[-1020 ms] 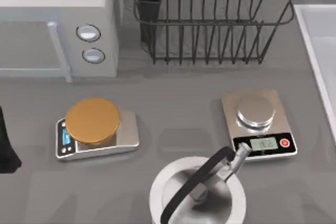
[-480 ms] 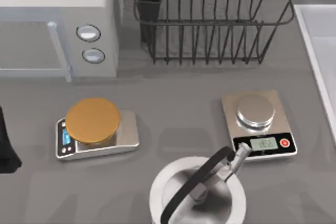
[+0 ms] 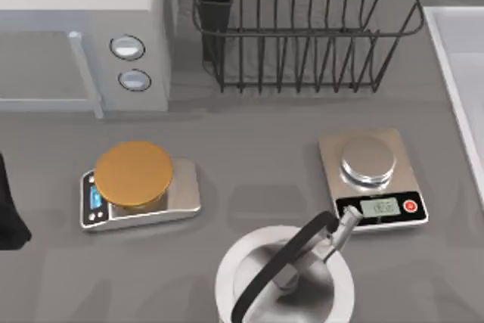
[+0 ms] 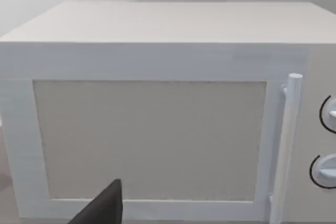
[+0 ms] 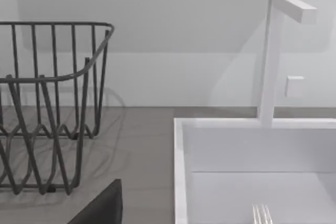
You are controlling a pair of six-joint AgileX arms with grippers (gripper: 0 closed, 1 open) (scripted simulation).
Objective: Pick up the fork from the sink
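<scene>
The fork's silver tines [image 5: 261, 214] poke into the right wrist view from its lower edge, lying on the floor of the sink [image 5: 180, 171], a pale basin with a raised white rim. A dark piece of my right gripper [image 5: 100, 207] shows near the camera, short of the sink and apart from the fork. From above, the sink's rim [image 3: 454, 88] runs along the table's right edge. My left arm [image 3: 9, 209] is parked at the far left edge, and a dark piece of its gripper [image 4: 102, 209] faces the microwave [image 4: 152, 135].
A white faucet [image 5: 268, 61] rises behind the sink. The black wire dish rack [image 3: 302, 28] stands at the back, left of the sink. A microwave [image 3: 83, 28], two kitchen scales [image 3: 140, 185] [image 3: 372, 178] and a pot [image 3: 283, 277] with a black handle occupy the table.
</scene>
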